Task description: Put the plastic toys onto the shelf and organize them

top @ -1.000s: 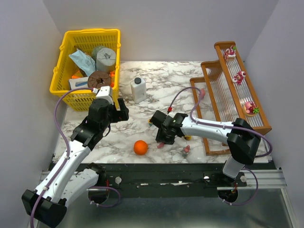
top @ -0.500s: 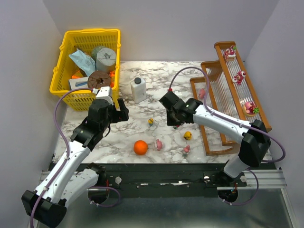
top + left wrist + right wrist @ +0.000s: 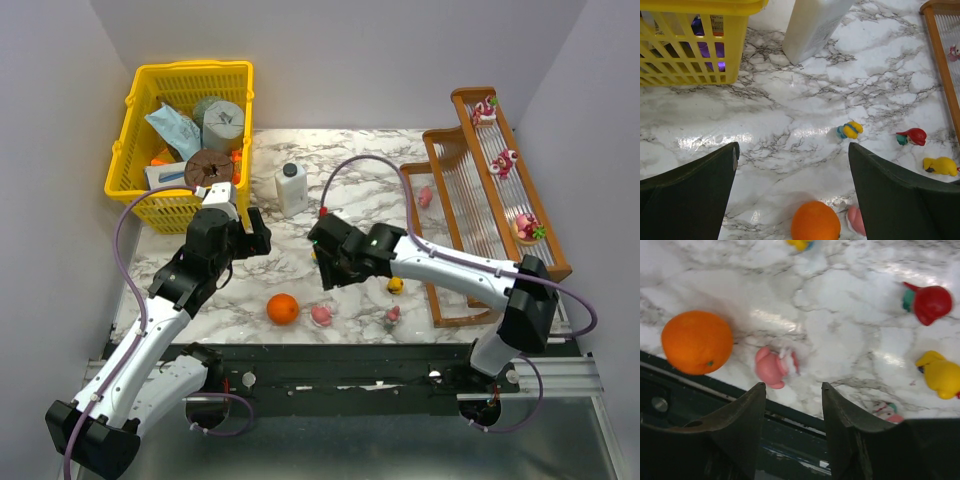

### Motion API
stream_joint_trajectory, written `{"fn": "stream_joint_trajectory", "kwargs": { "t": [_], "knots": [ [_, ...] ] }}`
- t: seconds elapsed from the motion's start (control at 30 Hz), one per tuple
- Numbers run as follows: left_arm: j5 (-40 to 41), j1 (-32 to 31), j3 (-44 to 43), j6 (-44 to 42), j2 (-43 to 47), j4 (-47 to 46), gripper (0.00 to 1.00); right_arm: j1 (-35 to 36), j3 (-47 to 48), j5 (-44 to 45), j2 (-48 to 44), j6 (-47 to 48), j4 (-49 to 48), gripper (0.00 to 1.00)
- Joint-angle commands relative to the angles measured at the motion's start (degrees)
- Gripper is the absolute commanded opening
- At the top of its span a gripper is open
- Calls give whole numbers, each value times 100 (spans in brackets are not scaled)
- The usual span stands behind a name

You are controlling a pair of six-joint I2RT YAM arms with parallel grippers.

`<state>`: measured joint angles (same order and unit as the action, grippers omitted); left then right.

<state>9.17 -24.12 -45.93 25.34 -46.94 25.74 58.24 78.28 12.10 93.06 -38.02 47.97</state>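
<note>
We have the right hand (image 3: 792, 437) parted, empty, over the small pink plastic figurine (image 3: 773, 368) by the tabletop's (image 3: 850, 305) near edge. The left hand (image 3: 792, 165) is wide and farther off.

We see the right gripper (image 3: 326, 266) hanging over mid-counter, the left gripper (image 3: 236, 238) nearer the left edge. Along the near edge lie an orange ball (image 3: 283, 309) and a pink toy (image 3: 322, 315). The shelf (image 3: 470, 205) lines the right edge, with red-and-pink toys (image 3: 503, 162) on its top tier.

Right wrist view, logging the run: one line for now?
right gripper open, aimed at small pink plastic figurine | left gripper open, empty
</note>
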Motion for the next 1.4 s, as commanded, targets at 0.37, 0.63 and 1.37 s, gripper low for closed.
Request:
{"fn": "stream_joint_trajectory", "kwargs": {
  "t": [0.37,0.63,1.37],
  "knots": [
    [-21,-14,23,-3,9,-130,99,1146,-94,-349,1012,480,-736,64],
    [-20,-14,5,-12,-35,-121,99,1146,-129,-15,1434,497,-622,76],
    [-12,-14,5,-29,-61,-86,99,1146,-454,320,1610,1113,-1088,72]
  ]
}}
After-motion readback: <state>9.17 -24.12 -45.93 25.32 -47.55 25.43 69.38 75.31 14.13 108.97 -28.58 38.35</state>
